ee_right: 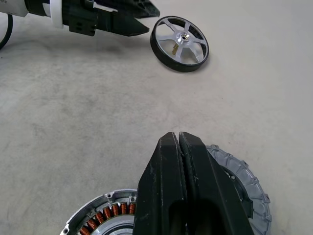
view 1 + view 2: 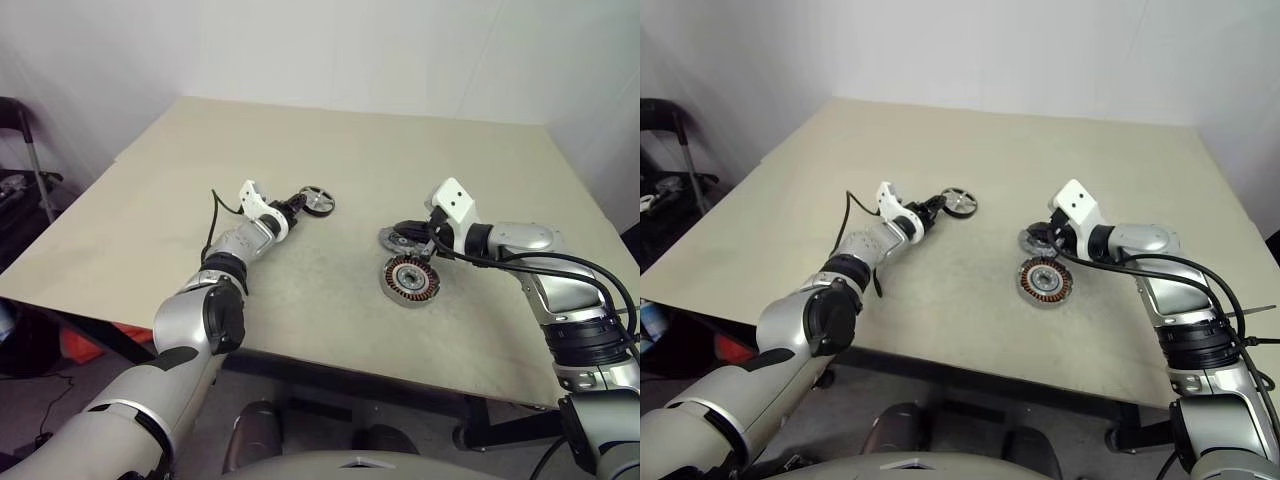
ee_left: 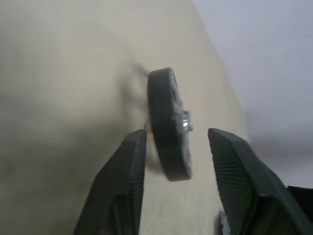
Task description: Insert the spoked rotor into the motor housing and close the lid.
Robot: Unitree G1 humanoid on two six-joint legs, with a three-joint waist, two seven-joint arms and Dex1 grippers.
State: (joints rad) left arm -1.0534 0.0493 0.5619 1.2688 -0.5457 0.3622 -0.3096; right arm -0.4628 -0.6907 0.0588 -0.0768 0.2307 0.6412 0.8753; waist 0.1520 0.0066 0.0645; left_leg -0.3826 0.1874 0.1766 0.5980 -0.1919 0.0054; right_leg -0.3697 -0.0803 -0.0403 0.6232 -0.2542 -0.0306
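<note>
One spoked rotor [image 1: 179, 44], one motor housing [image 2: 410, 279], one lid [image 1: 240, 191], and one table [image 2: 400, 150].

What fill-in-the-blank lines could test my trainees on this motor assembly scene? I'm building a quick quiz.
1. The spoked rotor sits between the fingers of the ____ gripper.
2. The right gripper has its fingers ____.
3. The motor housing shows a ring of ____ -coloured windings.
4. The lid lies on the table right beside the ____.

Missing words: left; shut; copper; motor housing
</note>
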